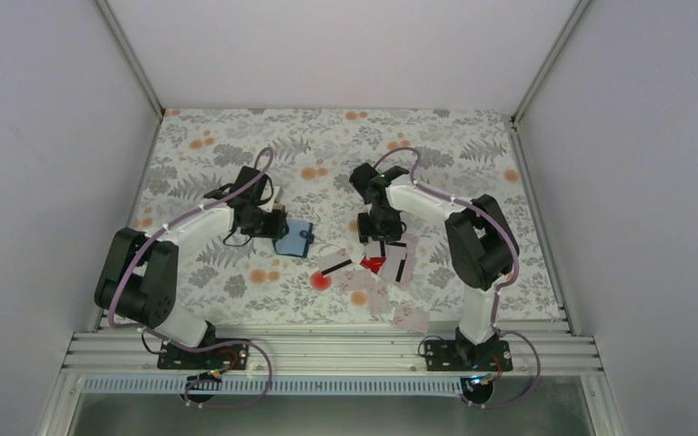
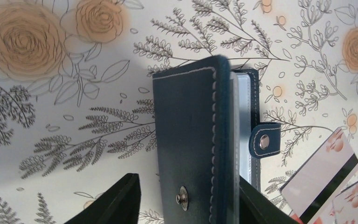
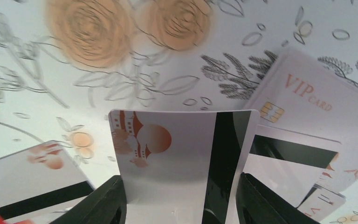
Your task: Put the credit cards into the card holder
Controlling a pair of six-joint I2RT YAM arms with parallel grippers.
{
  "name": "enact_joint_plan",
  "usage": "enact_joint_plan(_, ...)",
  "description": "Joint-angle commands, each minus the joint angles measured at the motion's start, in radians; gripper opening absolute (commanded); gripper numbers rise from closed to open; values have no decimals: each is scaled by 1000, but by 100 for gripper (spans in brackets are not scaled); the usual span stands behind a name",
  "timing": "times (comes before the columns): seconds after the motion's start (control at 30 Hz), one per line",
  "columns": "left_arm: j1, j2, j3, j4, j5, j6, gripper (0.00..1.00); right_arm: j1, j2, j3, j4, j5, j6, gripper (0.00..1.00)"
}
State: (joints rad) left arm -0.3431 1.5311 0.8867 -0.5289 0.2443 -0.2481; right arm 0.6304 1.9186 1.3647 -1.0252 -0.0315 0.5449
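Straddling the card holder [image 2: 186, 130], your left gripper [image 2: 187, 179] has its jaws well apart. One finger [image 2: 119, 203] stands clear of the navy cover, with cloth showing in the gap. The other finger [image 2: 261, 207] sits at the pocket edge; you can't tell from the wrist view whether it touches. Nothing is pinched there. The holder lies on the floral cloth [image 1: 236, 145] with its cover slightly raised and its clear pockets showing along one side. Its snap tab [image 2: 265, 140] is undone and sticks out sideways. A striped card [image 2: 321, 182] lies near the tab side, apart from the holder.

Your right gripper [image 3: 179, 178] is closed across the width of the sun card [image 3: 168, 154], one finger on each long edge. That card is whitish with an orange sun print and a black stripe, and it's lifted above the others. Beneath and beside it lie more credit cards [image 1: 391, 259]. Among them is a VIP card [image 3: 307, 107], chip side up, partly overlapping another striped one.

From the top view, the holder is just ahead of your left gripper. The card pile, red card [image 1: 373, 264] included, sits under your right gripper, well apart from the holder.
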Motion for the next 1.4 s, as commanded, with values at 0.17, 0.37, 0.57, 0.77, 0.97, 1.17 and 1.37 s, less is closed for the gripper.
enact_joint_plan(0.17, 2, -43, 92, -74, -7, -3, 58, 5, -49, 92, 38, -95, -53, 49)
enact_joint_plan(0.37, 2, -69, 165, -120, -15, 2, 63, 5, -55, 109, 77, -138, -71, 49)
enact_joint_plan(0.57, 2, -89, 255, -135, 46, 23, 63, 5, -89, 98, 134, -201, -101, 49)
enact_joint_plan(0.77, 2, -61, 362, -155, 257, 36, 61, 7, -199, 77, 243, -290, -167, 51)
enact_joint_plan(0.97, 2, -1, 507, -227, 443, -28, 58, 17, -316, 54, 321, -294, -250, 52)
enact_joint_plan(1.17, 1, 25, 581, -202, 533, -89, 52, 38, -360, 45, 353, -278, -292, 52)
enact_joint_plan(1.37, -14, 19, 598, -168, 595, -52, 50, 49, -344, 85, 341, -295, -300, 52)
